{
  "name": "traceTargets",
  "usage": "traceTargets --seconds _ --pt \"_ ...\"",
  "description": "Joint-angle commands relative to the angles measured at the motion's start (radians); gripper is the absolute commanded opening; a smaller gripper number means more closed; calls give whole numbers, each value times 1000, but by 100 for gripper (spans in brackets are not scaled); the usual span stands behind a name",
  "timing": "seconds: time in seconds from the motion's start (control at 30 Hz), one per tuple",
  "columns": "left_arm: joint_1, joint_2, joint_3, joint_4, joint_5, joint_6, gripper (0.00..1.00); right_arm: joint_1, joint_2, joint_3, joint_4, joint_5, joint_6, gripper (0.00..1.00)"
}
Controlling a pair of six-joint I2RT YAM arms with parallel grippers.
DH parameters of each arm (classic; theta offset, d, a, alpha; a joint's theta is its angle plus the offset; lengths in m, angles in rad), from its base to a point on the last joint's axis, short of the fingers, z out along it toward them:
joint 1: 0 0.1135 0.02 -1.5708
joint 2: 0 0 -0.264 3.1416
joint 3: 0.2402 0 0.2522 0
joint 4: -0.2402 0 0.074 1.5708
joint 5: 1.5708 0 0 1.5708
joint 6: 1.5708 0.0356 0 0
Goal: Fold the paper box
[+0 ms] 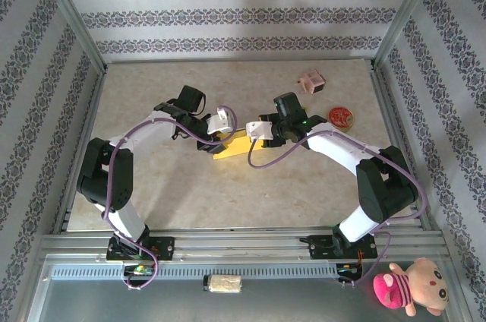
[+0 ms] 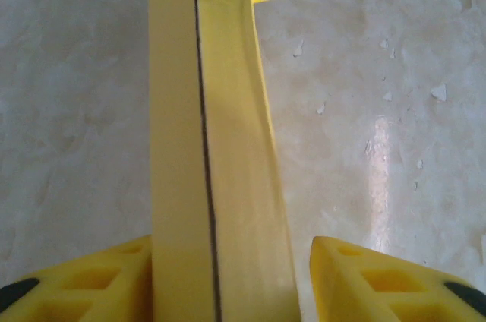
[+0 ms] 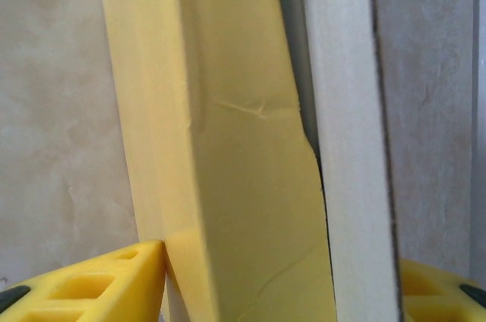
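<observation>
The paper box point(image 1: 232, 145) stands on edge at the middle of the table, yellow, between both grippers. In the left wrist view the paper box point(image 2: 216, 147) runs up between my left gripper's point(image 2: 231, 261) fingers: the left finger point(image 2: 114, 276) touches it, and the right finger point(image 2: 364, 276) stands a small gap away. In the right wrist view my right gripper point(image 3: 282, 261) is part open around the paper box point(image 3: 228, 185), one finger point(image 3: 106, 284) on the yellow side and the other against a white flap point(image 3: 353, 147). From above, the left gripper point(image 1: 213, 140) and the right gripper point(image 1: 257, 137) sit at the box's two ends.
A small pink box-like item point(image 1: 312, 81) and a red round thing point(image 1: 341, 118) lie at the back right of the table point(image 1: 304, 185). A plush toy point(image 1: 410, 285) lies off the table at the near right. Metal frame rails border the table.
</observation>
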Motion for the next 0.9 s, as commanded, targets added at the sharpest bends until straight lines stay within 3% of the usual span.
traceTargets --seconds 0.0,0.03,0.2,0.4,0.53,0.67,0.77,0.87 --pt "4 -53 -34 75 35 -21 69 -1 7 26 -24 -49 47 56" --pt "4 -77 -56 114 29 -35 78 -1 10 31 -32 -56 52 56" --pt "9 -260 -217 359 -8 -151 100 -3 29 62 -69 -68 67 55" --pt "69 -559 -430 520 -75 -326 100 -10 43 86 -100 -88 75 54" --pt "162 -668 -526 441 -80 -237 100 -13 48 92 -109 -94 74 54" --pt "194 -625 -515 410 -102 -161 100 -17 48 91 -114 -100 74 54" --pt "258 -552 -485 485 24 -252 100 -20 49 92 -120 -107 76 54" --pt "276 -467 -423 531 142 -361 94 -24 53 94 -125 -113 81 54"
